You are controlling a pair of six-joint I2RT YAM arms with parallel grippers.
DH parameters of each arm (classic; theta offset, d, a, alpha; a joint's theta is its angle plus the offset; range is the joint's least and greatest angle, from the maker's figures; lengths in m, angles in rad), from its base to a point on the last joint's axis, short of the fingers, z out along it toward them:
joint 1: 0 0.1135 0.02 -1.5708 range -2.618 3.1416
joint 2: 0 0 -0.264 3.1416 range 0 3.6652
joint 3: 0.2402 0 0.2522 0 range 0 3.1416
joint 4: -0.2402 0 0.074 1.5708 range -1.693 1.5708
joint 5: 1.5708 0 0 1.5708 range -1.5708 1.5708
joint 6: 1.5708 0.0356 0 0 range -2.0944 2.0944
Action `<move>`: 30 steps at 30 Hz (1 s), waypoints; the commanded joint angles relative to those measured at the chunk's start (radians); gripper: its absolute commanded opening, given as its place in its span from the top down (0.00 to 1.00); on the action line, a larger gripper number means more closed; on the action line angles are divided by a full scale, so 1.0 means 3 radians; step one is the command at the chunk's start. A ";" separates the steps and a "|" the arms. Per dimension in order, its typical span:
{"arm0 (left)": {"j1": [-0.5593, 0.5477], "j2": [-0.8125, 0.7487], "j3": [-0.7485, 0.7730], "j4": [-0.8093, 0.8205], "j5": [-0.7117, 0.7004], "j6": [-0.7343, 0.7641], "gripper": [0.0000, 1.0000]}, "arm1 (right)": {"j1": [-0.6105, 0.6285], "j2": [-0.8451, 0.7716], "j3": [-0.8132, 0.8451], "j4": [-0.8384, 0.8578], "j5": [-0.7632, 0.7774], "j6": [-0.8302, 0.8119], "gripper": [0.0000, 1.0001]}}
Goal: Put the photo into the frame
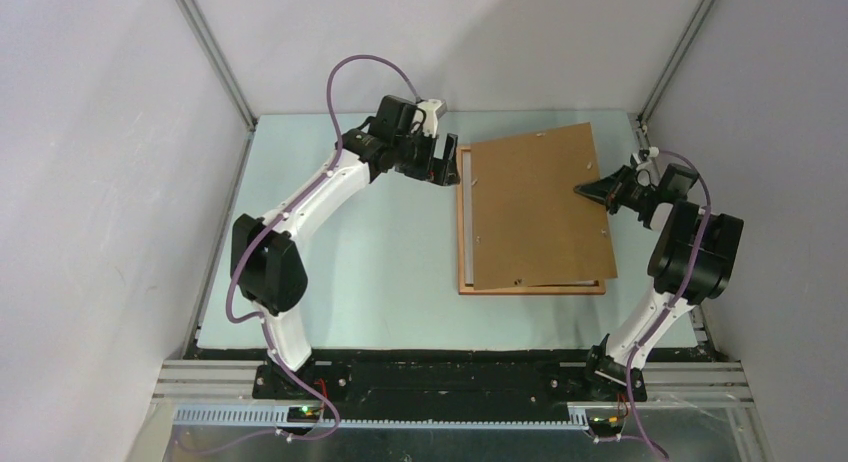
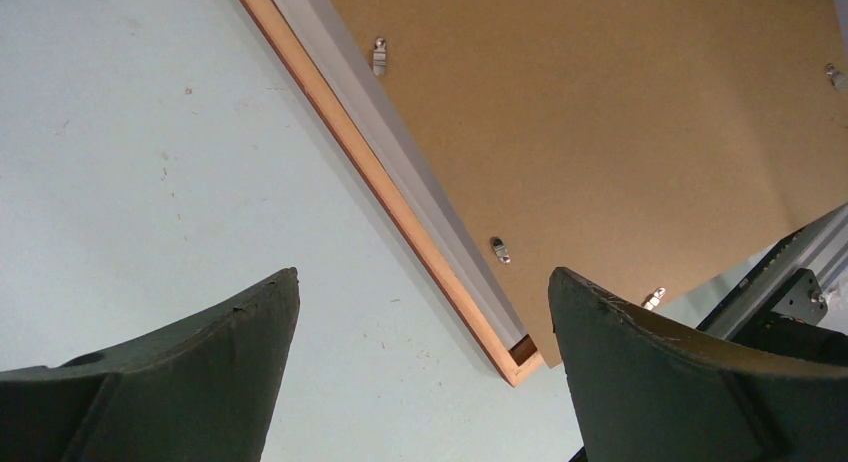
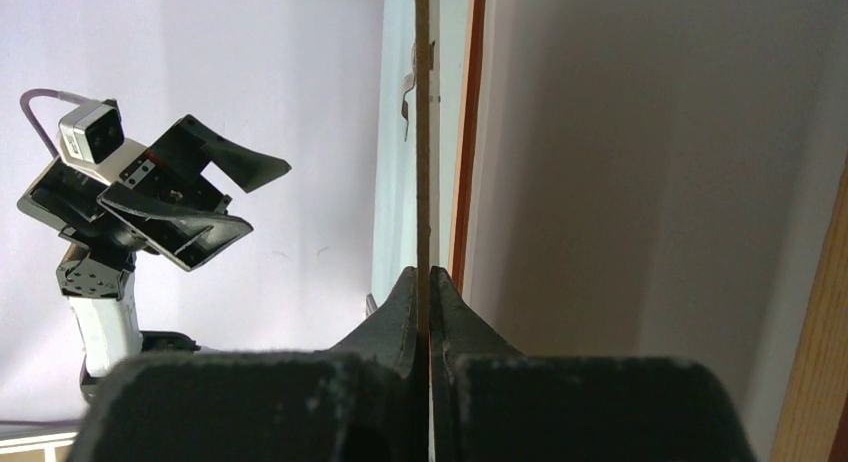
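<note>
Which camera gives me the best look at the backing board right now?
Top external: it shows the whole backing board, lying skewed over the frame. Left wrist shows only part of its face and a few clips; right wrist shows it edge-on between the shut jaws of the right gripper.

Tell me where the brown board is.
Top view: the brown board lies crooked over the frame, right of centre, its right edge pinched by the right claw.

A brown backing board [image 1: 537,207] lies skewed atop the frame [image 1: 530,288]. The right gripper [image 1: 590,190] meets its right edge, and the left gripper [image 1: 445,162] hangs by the frame's far-left corner.
</note>
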 commanded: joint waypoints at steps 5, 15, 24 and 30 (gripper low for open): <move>0.0044 -0.0020 0.0003 0.0058 0.0080 0.0029 0.02 | 0.0075 0.0105 0.0192 0.0291 -0.0135 0.0213 1.00; 0.0055 -0.0002 -0.0014 0.0058 0.0115 0.0018 0.02 | 0.0134 0.0192 0.0223 0.0433 -0.0101 0.0314 1.00; 0.0059 0.0016 -0.0012 0.0057 0.0127 0.0013 0.02 | 0.0150 0.0283 0.0248 0.0529 -0.0080 0.0365 1.00; 0.0064 0.0033 -0.0002 0.0056 0.0137 0.0003 0.02 | 0.0172 0.0325 0.0253 0.0600 -0.0066 0.0408 1.00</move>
